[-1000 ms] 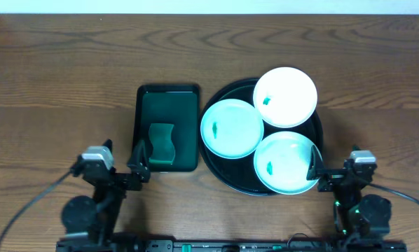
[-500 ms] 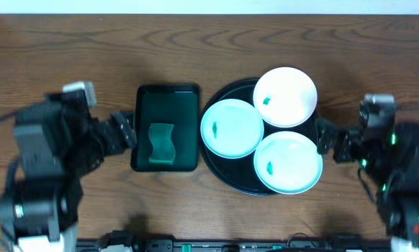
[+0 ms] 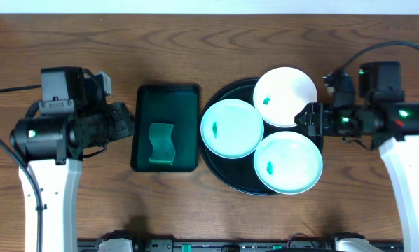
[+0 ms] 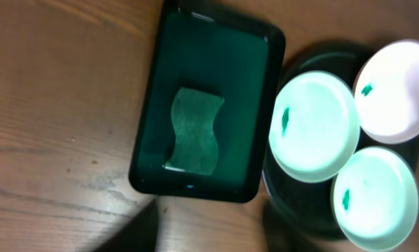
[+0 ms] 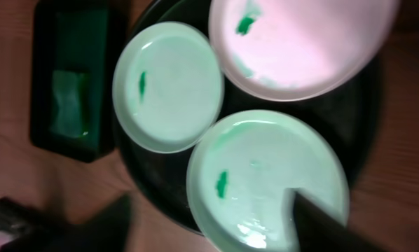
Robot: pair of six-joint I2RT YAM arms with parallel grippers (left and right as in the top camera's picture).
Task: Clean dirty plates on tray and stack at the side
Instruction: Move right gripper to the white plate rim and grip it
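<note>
Three green-smudged plates (image 3: 232, 128) sit close together on the round black tray (image 3: 218, 172), just right of a green tray (image 3: 169, 105) holding a sponge (image 3: 162, 144), while the left gripper (image 3: 127, 120) and the right gripper (image 3: 306, 117) hang at either side, fingers apart and empty.
</note>
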